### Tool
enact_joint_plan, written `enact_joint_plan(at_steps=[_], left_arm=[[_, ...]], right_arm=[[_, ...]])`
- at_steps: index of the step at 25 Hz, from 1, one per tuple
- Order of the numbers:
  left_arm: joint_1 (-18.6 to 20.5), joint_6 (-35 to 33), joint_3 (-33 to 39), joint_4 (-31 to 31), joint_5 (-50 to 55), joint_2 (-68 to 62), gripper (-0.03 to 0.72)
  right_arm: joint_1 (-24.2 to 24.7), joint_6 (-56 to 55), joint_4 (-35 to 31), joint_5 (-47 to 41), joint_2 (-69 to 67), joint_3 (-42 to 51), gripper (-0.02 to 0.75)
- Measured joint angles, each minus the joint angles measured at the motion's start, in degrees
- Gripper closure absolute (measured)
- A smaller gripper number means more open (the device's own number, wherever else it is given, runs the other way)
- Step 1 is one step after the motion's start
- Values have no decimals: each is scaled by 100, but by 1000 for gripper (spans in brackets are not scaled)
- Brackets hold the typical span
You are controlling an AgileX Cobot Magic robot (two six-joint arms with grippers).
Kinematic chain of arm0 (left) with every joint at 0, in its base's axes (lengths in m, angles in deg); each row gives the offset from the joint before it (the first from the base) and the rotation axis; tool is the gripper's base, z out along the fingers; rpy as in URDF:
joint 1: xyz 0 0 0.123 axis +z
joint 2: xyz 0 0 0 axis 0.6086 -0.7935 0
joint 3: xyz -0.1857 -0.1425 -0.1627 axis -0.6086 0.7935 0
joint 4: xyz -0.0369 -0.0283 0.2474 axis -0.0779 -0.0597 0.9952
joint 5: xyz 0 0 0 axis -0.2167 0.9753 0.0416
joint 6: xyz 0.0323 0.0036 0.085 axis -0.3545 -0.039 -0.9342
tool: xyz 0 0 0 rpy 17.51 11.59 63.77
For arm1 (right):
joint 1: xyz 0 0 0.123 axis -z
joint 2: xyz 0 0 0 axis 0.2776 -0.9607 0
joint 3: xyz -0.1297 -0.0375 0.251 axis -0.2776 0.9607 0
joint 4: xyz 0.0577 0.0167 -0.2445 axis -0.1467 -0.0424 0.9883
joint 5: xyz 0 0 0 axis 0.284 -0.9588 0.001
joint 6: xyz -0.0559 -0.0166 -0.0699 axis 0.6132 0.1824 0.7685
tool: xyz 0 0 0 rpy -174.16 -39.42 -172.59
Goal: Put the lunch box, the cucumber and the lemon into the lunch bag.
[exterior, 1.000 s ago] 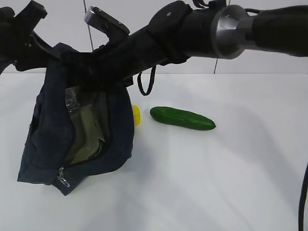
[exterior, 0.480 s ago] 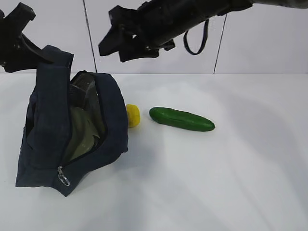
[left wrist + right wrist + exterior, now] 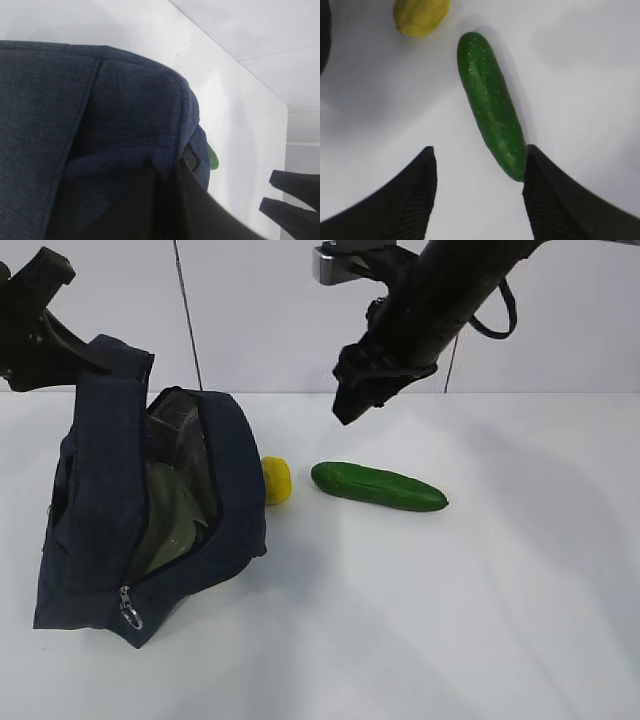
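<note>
The navy lunch bag (image 3: 100, 500) stands open at the left, its mouth facing right. The lunch box (image 3: 175, 515) with its sage-green lid lies inside it. My left gripper (image 3: 45, 325) is shut on the bag's upper edge and holds it up; in the left wrist view (image 3: 167, 167) the fabric (image 3: 75, 100) is pinched between the jaws. The lemon (image 3: 276, 480) lies on the table just right of the bag, and the cucumber (image 3: 378, 486) lies right of the lemon. My right gripper (image 3: 350, 400) hangs open above the cucumber (image 3: 490, 105). In the right wrist view (image 3: 479, 155) the cucumber's near end sits against the right finger, and the lemon (image 3: 421, 15) is at the top.
The white table (image 3: 450, 620) stretches to the right and front of the bag. A white wall with dark seams (image 3: 185, 310) stands behind. The bag's silver zipper pull (image 3: 130, 612) hangs at its lower front corner.
My right arm has drawn away from the bag's mouth and swung right over the cucumber. The bag has sagged open slightly; the left gripper keeps its hold.
</note>
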Motion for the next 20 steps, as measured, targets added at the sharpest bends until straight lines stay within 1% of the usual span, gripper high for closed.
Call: enact_joint_plan(at_steps=[3, 7, 9, 11, 13, 14, 20], left_arm=[[0, -9, 0, 0, 2, 0, 663], [0, -22, 0, 0, 24, 0, 663], [0, -22, 0, 0, 47, 0, 663], [0, -22, 0, 0, 60, 0, 663], [0, -22, 0, 0, 64, 0, 663], [0, -22, 0, 0, 73, 0, 664], [0, -22, 0, -10, 101, 0, 664]], right_arm=[[0, 10, 774, 0, 0, 0, 302], [0, 202, 1320, 0, -114, -22, 293], [0, 335, 1508, -24, -228, -22, 262], [0, 422, 1706, -22, -383, -34, 207], [0, 486, 1820, -22, -499, -34, 158], [0, 532, 1851, -22, -559, -34, 146], [0, 854, 1851, 40, -923, -34, 133]])
